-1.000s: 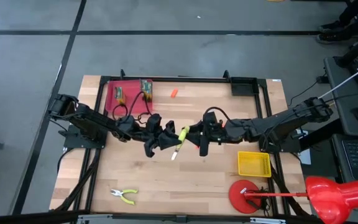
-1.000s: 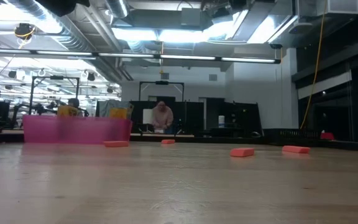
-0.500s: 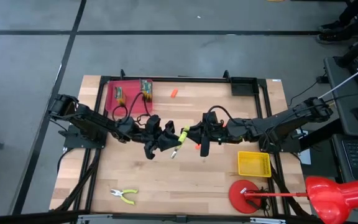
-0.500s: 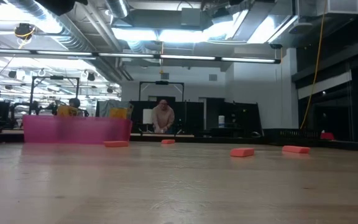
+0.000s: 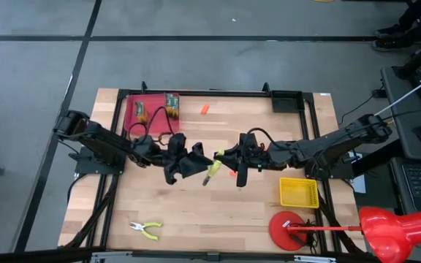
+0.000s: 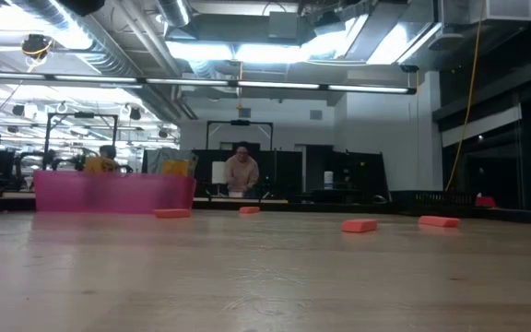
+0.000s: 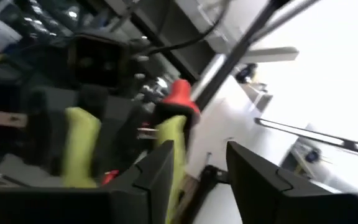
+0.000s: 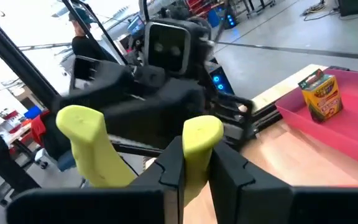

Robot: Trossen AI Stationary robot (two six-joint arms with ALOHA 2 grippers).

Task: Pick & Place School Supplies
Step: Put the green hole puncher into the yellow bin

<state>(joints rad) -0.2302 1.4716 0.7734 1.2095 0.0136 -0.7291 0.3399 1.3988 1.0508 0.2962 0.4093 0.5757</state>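
I met my two arms over the middle of the table (image 5: 167, 212), and between them hung a pair of pliers (image 5: 213, 166) with yellow-green handles. Its long axis ran slanted across the table, the handle end toward my right gripper (image 5: 225, 158) and the metal tip low toward the near edge beside my left gripper (image 5: 196, 162). My right fingers (image 8: 174, 163) were pressed together on one yellow-green handle, the other handle standing free beside it. From my left wrist both handles showed just past my left fingers (image 7: 157, 173), which stood apart; whether they touched the tool I could not tell through the blur. A second pair of pliers (image 5: 145, 230) lay flat near the front left, tip toward the left. The crayon box (image 8: 320, 95) stood upright in the pink tray (image 5: 152, 118), and an orange piece (image 5: 204, 109) lay just beside the tray. Neither gripper appeared in the low view.
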